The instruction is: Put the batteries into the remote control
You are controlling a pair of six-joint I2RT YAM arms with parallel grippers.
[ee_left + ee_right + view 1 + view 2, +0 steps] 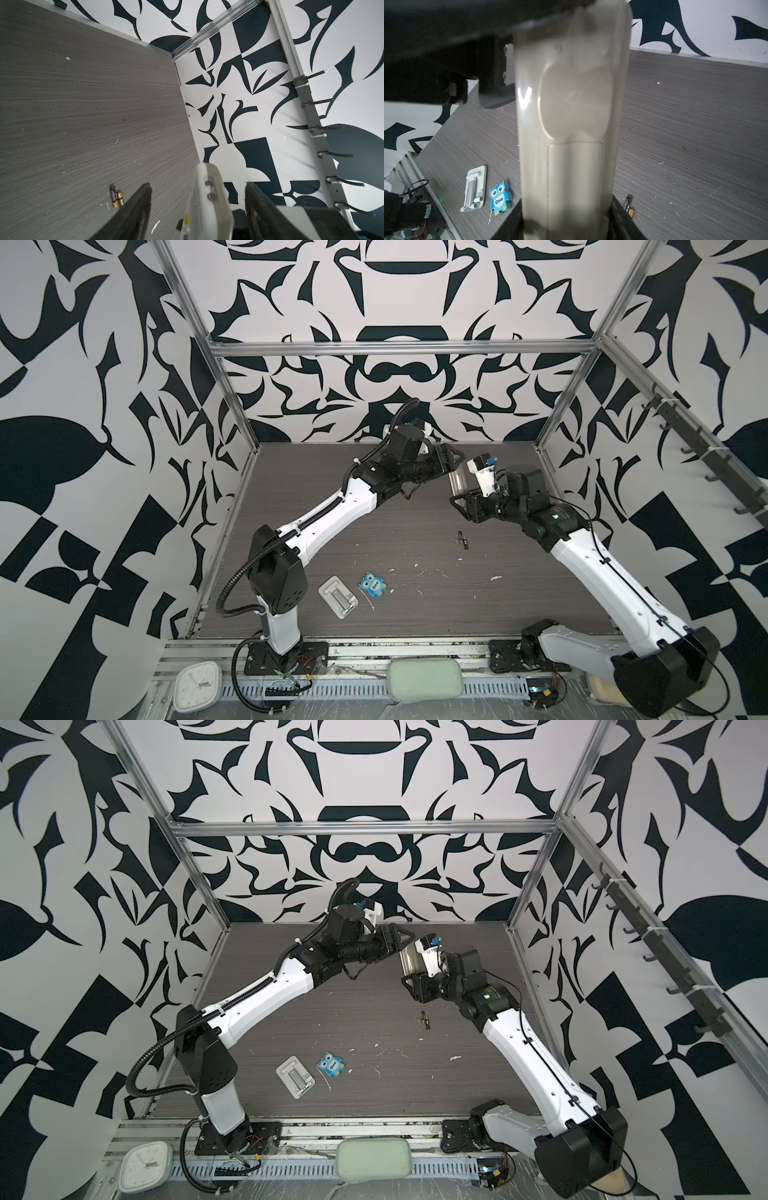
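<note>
**Remote control held aloft, 2 batteries on the table**

The remote control (575,124) is raised over the far part of the table (374,531), its plain beige back toward the right wrist camera. The right gripper (464,502) is clamped on one end. The left gripper (197,185) has its jaws spread to either side of the other end, touching neither side. The 2 batteries (116,196) lie side by side on the table nearby, print unreadable. The blue owl (499,198) reads "One". The table is grey wood-grain flecked with white. The walls (395,294) are patterned black and white, within an aluminium frame (399,349).
</note>
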